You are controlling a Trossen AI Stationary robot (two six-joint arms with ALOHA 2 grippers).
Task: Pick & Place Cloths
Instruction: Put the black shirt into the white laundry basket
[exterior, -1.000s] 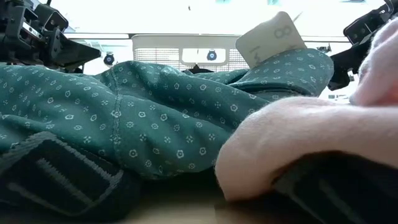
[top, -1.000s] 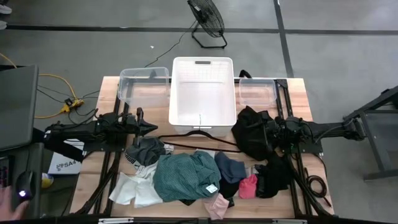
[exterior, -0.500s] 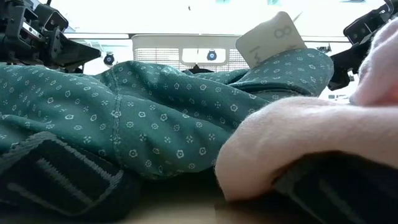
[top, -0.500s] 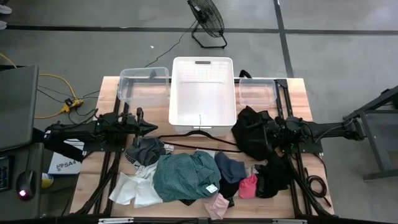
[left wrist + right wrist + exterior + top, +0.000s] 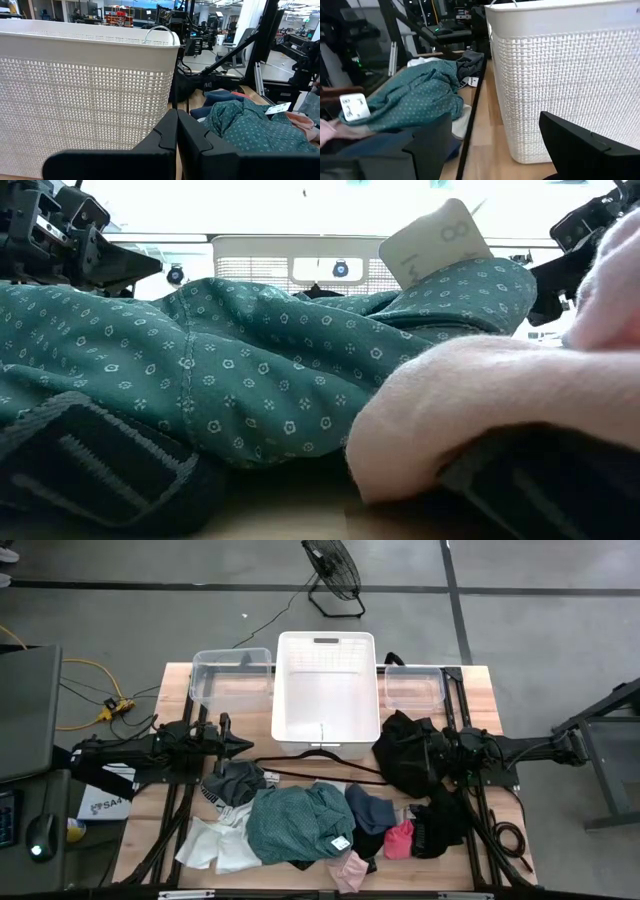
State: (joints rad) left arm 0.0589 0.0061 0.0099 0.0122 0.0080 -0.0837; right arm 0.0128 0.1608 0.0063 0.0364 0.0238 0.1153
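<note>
1. Grippers first: the left gripper (image 5: pixel 243 746) hangs over the left side of the table (image 5: pixel 180 675), pointing toward the white basket (image 5: pixel 325 690), its two fingers (image 5: pixel 172 137) pressed together with nothing between them.
2. Just beside its tip lies a grey cloth (image 5: pixel 234 781), and nearer the table's front edge a white cloth (image 5: pixel 215 845) lies spread flat.
3. Behind the left arm stands a clear bin (image 5: pixel 232 678), next to the white basket.
4. A thin black hanger (image 5: pixel 320 762) lies in front of the basket, between it and the heap of cloths.
5. The large teal-green cloth (image 5: pixel 295 822) fills the middle of the heap; a white tag (image 5: pixel 435 240) sticks up from it in the low view.
6. To its right lie a navy cloth (image 5: pixel 370 810), a bright pink cloth (image 5: pixel 400 838) and a pale pink cloth (image 5: pixel 350 868) at the front edge.
7. A black cloth (image 5: pixel 405 755) is bunched at the basket's right front corner, against the right arm.
8. The right gripper (image 5: pixel 437 752) sits by that black cloth with its fingers (image 5: pixel 582 147) spread wide, gripping nothing that can be seen.
9. A second clear bin (image 5: pixel 412 688) stands behind it.
</note>
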